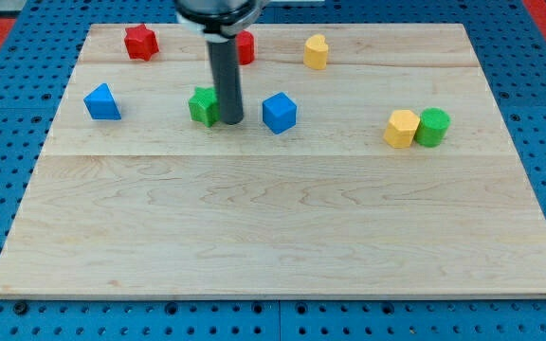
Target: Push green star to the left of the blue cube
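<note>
My tip [230,123] rests on the tabletop [273,227] toward its top edge, touching the right side of the green star [202,105], between it and the blue cube [279,112]. My rod partly hides a red block [245,47] near the top edge. A red star [141,42] sits by the top-left corner, a blue wedge [102,102] near the left edge. A yellow block [316,51] lies near the top edge; a yellow hexagon [402,128] touches a green cylinder [433,126] near the right edge.
</note>
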Available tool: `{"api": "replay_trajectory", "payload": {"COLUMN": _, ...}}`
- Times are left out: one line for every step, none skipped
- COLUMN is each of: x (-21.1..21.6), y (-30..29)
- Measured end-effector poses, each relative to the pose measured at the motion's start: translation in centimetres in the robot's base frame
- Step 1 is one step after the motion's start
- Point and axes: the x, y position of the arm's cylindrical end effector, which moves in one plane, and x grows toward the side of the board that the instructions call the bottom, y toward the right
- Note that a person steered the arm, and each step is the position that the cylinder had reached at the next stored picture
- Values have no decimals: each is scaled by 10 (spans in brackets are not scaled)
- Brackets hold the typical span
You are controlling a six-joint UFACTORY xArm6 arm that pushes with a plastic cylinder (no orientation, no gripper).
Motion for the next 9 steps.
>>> {"api": "replay_trajectory", "payload": {"x": 0, "y": 64}}
{"api": "replay_trajectory", "payload": {"x": 0, "y": 127}}
{"api": "replay_trajectory", "payload": {"x": 0, "y": 157}}
{"api": "replay_trajectory", "payload": {"x": 26, "y": 86}}
{"api": "replay_trajectory", "payload": {"x": 48, "y": 33}}
{"api": "replay_trajectory", "payload": {"x": 50, "y": -27}}
{"api": "replay_trajectory", "payload": {"x": 35, "y": -89}}
{"api": "replay_trajectory", "payload": {"x": 2, "y": -134}}
{"api": "replay_trajectory", "payload": {"x": -13, "y": -121}}
